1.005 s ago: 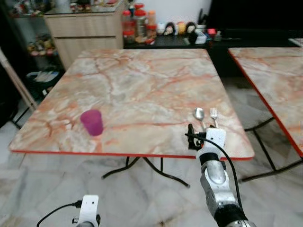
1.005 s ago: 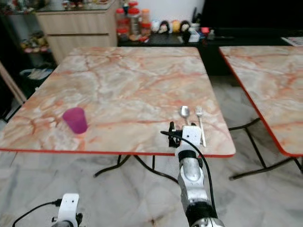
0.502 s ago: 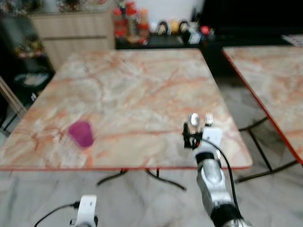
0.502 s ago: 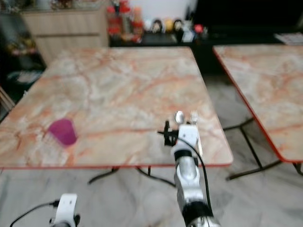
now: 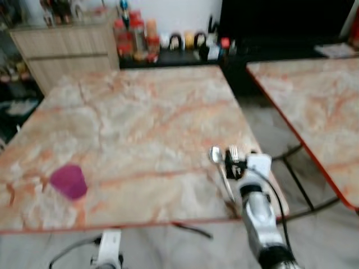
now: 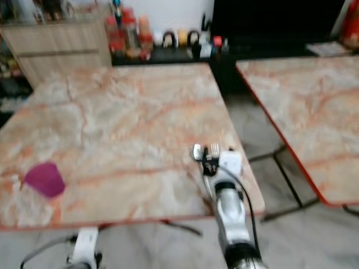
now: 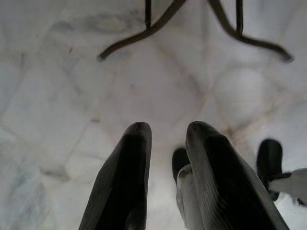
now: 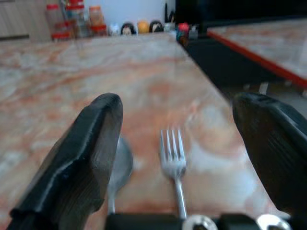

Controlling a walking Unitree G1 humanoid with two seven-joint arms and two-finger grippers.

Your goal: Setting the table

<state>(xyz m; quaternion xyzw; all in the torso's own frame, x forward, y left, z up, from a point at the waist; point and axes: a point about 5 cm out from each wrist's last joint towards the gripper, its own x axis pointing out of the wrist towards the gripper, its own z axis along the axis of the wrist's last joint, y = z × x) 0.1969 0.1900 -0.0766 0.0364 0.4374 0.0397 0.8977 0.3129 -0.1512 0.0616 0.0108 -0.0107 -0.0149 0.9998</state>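
Item count: one spoon, one fork and one purple cup are lying or standing on the near marble table. A second marble table with a red edge is standing to the robot's right, apart from the first across a strip of floor.

The spoon and the fork are lying side by side, close together but not touching, near the table's front right corner. The spoon is lying on the left and the fork on the right, with the bowl and the tines pointing away from the robot. The cup is standing well apart from them, near the front left edge; the head views are blurred, so its finer detail is not readable.

Right arm: the silver forearm is reaching up and forward from the lower edge of the head views, with a black cable looping along it. The right gripper is hovering a little above the table top, in from the edge, over the cutlery. Its two black fingers are standing spread wide, with the fork between them and the spoon by the left one, and are gripping nothing.

Left arm: it is hanging low below the front edge of the table. The left gripper is pointing down at the pale marble floor, near the black table legs. Its fingers are standing slightly parted with a narrow gap, holding nothing.

A wooden cabinet and a row of jars and bottles are standing beyond the far edge of the table.
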